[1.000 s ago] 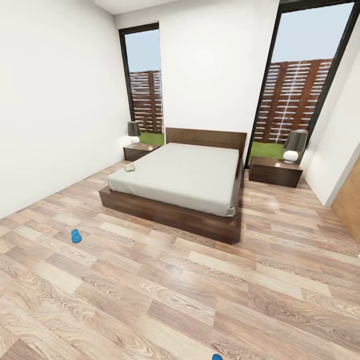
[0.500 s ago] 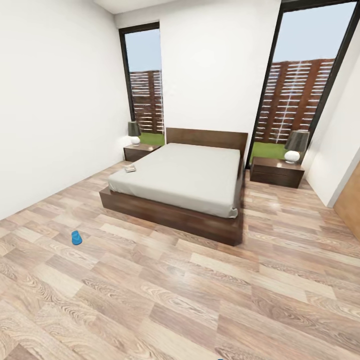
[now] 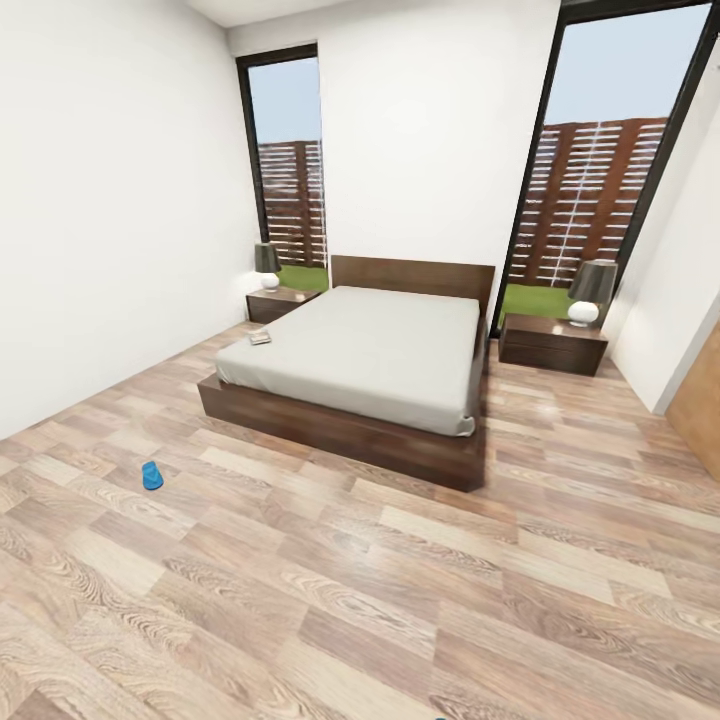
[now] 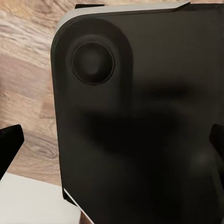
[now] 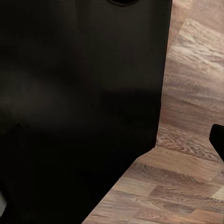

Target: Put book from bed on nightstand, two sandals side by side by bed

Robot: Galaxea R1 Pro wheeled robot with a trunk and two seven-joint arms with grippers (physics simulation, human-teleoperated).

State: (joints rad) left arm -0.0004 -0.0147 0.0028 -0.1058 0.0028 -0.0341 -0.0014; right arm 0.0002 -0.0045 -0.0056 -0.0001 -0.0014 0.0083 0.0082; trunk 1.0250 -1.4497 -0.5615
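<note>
While both arms hang beside dark robot body (image 4: 140,121), pincer fingertips (image 4: 9,142) sit apart.

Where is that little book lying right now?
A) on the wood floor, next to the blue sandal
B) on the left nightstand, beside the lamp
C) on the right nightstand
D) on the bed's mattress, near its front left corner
D: in the head view the book lies flat on the bed, on the pale mattress near its front left corner.
</note>
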